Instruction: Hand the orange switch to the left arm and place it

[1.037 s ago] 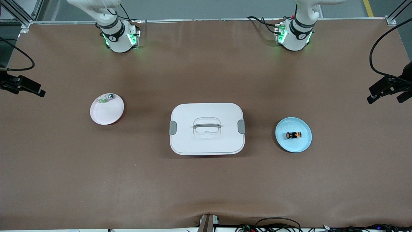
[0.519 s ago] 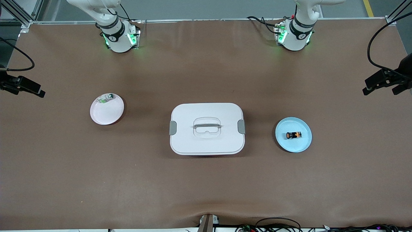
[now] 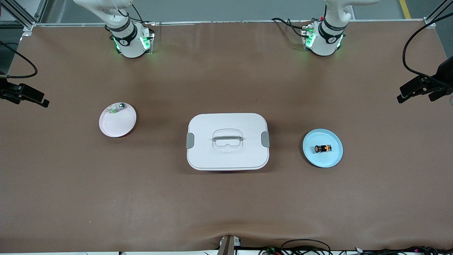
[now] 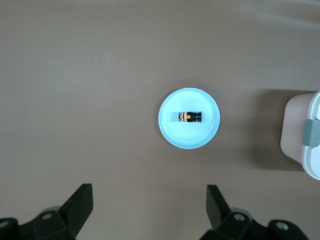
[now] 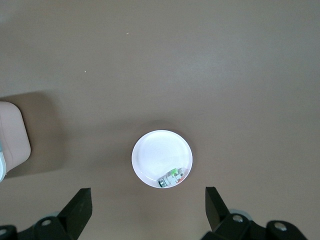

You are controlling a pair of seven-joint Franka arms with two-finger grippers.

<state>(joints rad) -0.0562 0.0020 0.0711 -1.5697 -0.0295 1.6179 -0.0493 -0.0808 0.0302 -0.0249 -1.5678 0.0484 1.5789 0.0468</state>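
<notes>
The orange switch lies on its side on a blue plate toward the left arm's end of the table. In the left wrist view the orange switch sits mid-plate, well clear of my fingers. My left gripper hangs high over the table's edge at that end, open and empty. The white box with grey clips stands at the table's middle, between the two plates. My right gripper hangs open and empty over the right arm's end.
A pink plate toward the right arm's end holds a small silver-and-green part; the right wrist view shows that part at the plate's rim. A corner of the box shows in each wrist view.
My left gripper has drifted toward the robots' side of the table and slightly inward. The right gripper, the switch, the plates and the box have stayed put.
</notes>
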